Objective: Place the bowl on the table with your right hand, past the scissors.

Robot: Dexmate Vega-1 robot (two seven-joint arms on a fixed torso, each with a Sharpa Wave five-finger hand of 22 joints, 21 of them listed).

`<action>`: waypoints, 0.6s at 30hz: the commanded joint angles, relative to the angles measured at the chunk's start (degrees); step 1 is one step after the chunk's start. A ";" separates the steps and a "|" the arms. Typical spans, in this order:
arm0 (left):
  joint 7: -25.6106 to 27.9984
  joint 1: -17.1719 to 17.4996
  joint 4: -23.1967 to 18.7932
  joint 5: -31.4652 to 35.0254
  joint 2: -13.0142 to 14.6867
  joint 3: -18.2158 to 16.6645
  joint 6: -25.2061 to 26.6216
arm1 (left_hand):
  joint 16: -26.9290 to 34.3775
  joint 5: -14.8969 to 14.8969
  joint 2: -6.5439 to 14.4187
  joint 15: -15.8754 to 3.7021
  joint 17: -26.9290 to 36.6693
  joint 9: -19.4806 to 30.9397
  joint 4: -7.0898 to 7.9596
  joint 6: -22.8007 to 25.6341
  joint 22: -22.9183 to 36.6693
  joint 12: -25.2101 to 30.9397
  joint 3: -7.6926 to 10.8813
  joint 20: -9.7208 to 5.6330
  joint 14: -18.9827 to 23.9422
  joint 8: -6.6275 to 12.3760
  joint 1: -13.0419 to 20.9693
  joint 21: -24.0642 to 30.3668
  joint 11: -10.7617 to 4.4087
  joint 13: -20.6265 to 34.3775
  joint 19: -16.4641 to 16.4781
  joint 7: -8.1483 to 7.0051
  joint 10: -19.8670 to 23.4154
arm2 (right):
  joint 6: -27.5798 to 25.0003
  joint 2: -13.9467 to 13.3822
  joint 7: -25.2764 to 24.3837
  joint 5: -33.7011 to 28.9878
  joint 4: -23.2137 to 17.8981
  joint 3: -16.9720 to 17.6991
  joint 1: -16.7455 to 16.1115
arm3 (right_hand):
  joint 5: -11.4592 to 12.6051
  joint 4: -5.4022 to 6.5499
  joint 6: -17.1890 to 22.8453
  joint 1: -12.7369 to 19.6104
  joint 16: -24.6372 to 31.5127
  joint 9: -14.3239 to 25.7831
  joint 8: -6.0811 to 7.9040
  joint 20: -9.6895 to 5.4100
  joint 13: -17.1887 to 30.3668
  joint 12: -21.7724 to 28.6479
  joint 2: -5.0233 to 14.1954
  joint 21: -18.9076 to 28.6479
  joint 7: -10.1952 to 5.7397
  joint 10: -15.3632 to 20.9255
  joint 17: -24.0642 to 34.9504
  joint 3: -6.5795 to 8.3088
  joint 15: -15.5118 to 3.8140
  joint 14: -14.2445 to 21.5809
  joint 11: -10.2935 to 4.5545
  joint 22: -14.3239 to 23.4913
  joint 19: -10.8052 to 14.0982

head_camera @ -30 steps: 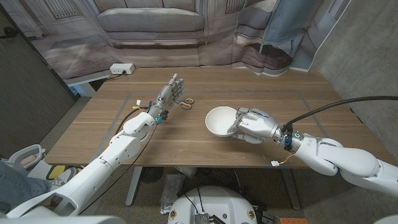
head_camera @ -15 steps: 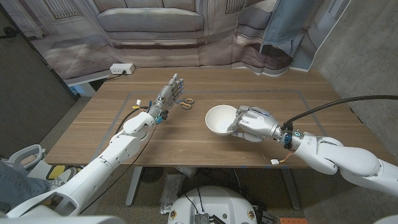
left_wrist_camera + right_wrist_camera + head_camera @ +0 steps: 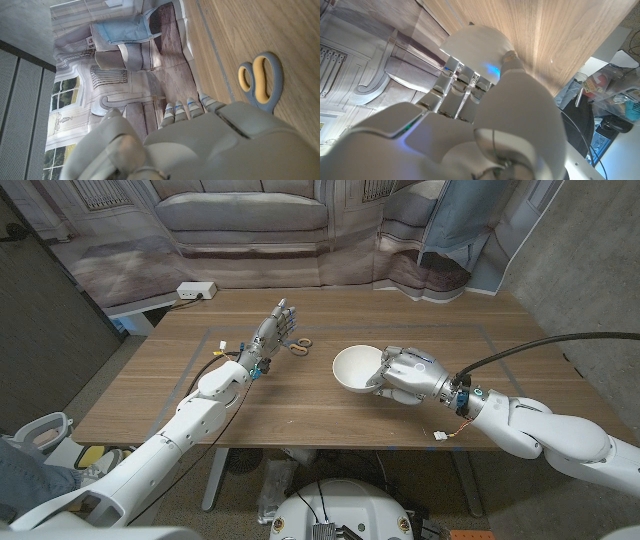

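Observation:
A white bowl point(image 3: 357, 368) hangs just above the middle of the wooden table point(image 3: 150, 395), gripped at its right rim by my right hand point(image 3: 408, 375). The right wrist view shows the bowl point(image 3: 475, 45) beyond that hand's fingers point(image 3: 455, 85). Scissors point(image 3: 297, 346) with tan-lined grey handles lie further back and to the left of the bowl. My left hand point(image 3: 273, 330) stands beside the scissors on their left, fingers apart and straight, holding nothing. In the left wrist view the scissors point(image 3: 261, 80) lie past the back of the left hand point(image 3: 210, 145).
A white power strip point(image 3: 195, 291) sits at the table's far left corner. A blue tape line point(image 3: 470, 330) marks a rectangle on the tabletop. A curtain backdrop with a blue cloth point(image 3: 455, 230) printed on it hangs behind the table. A small white connector point(image 3: 441, 441) dangles by wires from my right wrist.
My right hand has carried the bowl slightly back and a little to the right, away from the front edge. The left hand and scissors have stayed put.

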 commanded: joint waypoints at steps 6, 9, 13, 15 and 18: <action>0.19 0.19 -0.20 -0.17 0.24 -0.27 0.00 | 0.10 -0.08 0.41 0.12 0.32 0.25 0.11 0.23 0.12 -0.11 -0.24 -0.44 -0.24 -0.15 0.36 -0.10 0.14 0.30 -0.47 0.20 -0.35 | -0.69 1.97 1.70 1.07 1.45 -0.03 1.77 | 0.31 0.27 1.73 4.23 0.39 0.34 0.33 -9.20 0.45 0.27 4.61 1.16 -1.73 0.20 0.39 -0.09 -4.03 0.57 -0.17 -0.01 -0.93; 0.23 0.00 -0.29 -0.08 0.26 -0.27 0.05 | 0.10 -0.09 0.43 0.13 0.32 0.25 0.11 0.24 0.12 -0.09 -0.26 -0.47 -0.24 -0.15 0.37 -0.09 0.17 0.30 -0.44 0.16 -0.31 | -1.12 2.24 2.05 1.31 1.71 0.08 2.07 | 0.31 0.27 1.77 4.28 0.34 0.37 0.33 -9.17 0.55 0.34 4.58 1.54 -1.73 0.18 0.47 -0.15 -4.04 0.58 -0.14 -0.03 -1.11; 0.29 -0.12 -0.42 0.04 0.26 -0.28 -0.03 | 0.11 -0.09 0.45 0.08 0.32 0.25 0.11 0.25 0.11 -0.09 -0.29 -0.51 -0.20 -0.14 0.39 -0.09 0.19 0.30 -0.44 0.23 -0.31 | -1.63 2.55 2.20 1.60 2.03 0.23 2.38 | 0.31 0.28 1.72 4.31 0.33 0.40 0.32 -9.13 0.35 0.25 4.58 1.80 -1.74 0.27 0.53 -0.19 -4.05 0.62 -0.13 -0.05 -1.22; 0.37 -0.14 -0.49 0.04 0.19 -0.30 -0.06 | 0.11 -0.09 0.46 0.13 0.32 0.25 0.11 0.22 0.11 -0.07 -0.31 -0.49 -0.22 -0.15 0.40 -0.09 0.21 0.30 -0.45 0.19 -0.27 | -2.08 2.67 2.27 1.99 2.13 0.53 2.32 | 0.33 0.31 1.74 4.31 0.31 0.38 0.31 -9.15 0.50 0.31 4.58 1.91 -1.75 0.21 0.56 -0.23 -4.04 0.61 -0.17 -0.06 -1.34; 0.41 -0.03 -0.55 0.08 0.06 -0.27 -0.32 | 0.10 -0.10 0.48 0.14 0.32 0.25 0.11 0.19 0.11 -0.08 -0.33 -0.45 -0.22 -0.17 0.41 -0.10 0.20 0.30 -0.47 0.20 -0.29 | -2.52 2.69 2.22 2.43 2.14 0.92 2.12 | 0.33 0.28 1.75 4.39 0.34 0.36 0.30 -9.13 0.54 0.32 4.57 2.17 -1.73 0.16 0.63 -0.24 -4.06 0.72 -0.18 -0.06 -1.40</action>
